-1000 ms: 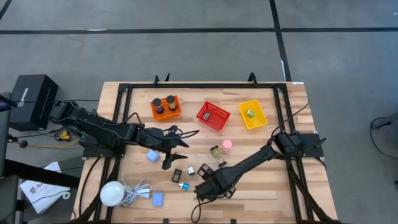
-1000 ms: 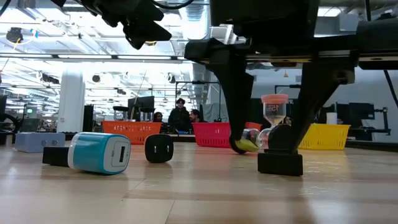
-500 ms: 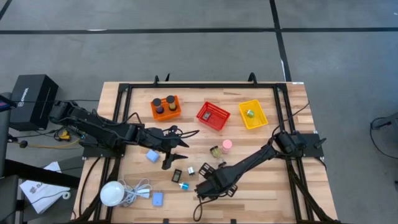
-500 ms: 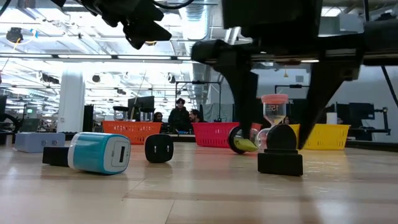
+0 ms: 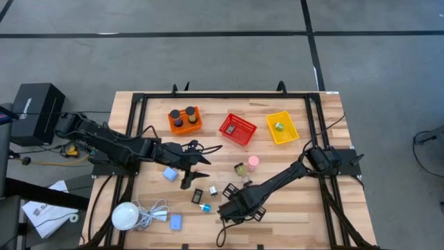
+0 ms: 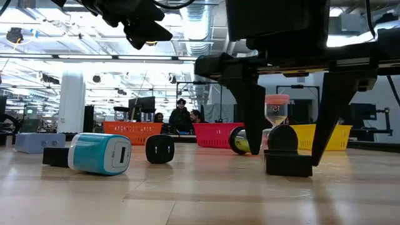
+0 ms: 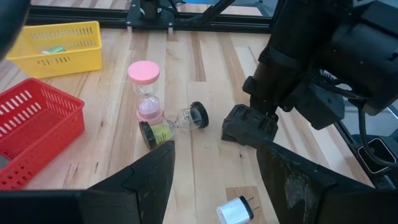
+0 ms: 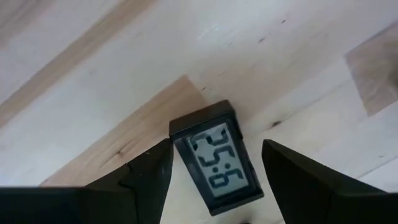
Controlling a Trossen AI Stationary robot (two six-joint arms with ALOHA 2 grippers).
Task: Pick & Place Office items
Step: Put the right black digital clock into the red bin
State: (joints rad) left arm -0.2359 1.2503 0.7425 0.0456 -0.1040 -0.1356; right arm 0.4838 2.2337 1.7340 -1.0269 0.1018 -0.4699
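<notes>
Three mesh baskets are being viewed in a row along the far part of the table [image 5: 326, 139]. The orange basket [image 5: 185, 120] is holding two dark short cylinders standing side by side; the red basket [image 5: 238, 129] is showing only a small dark item at its inner edge in the left wrist view, too little to be identified; the yellow basket [image 5: 282, 128] is holding one small green and white piece. The remaining office items are being left scattered on the bare wood: a pink-capped hourglass [image 7: 147, 93] standing upright, a second one with black ends [image 7: 173, 124] lying tipped just beside it, a light-blue charger [image 6: 99, 153] and a small white plug charger with a black end [image 6: 160, 149]. The right gripper [image 5: 232, 210] is being held low near the front edge, its fingers spread apart on either side of a black digital clock [image 8: 216, 157], without contact being visible. The left gripper [image 5: 196, 167] is being held above mid-table, fingers apart, nothing between them.
</notes>
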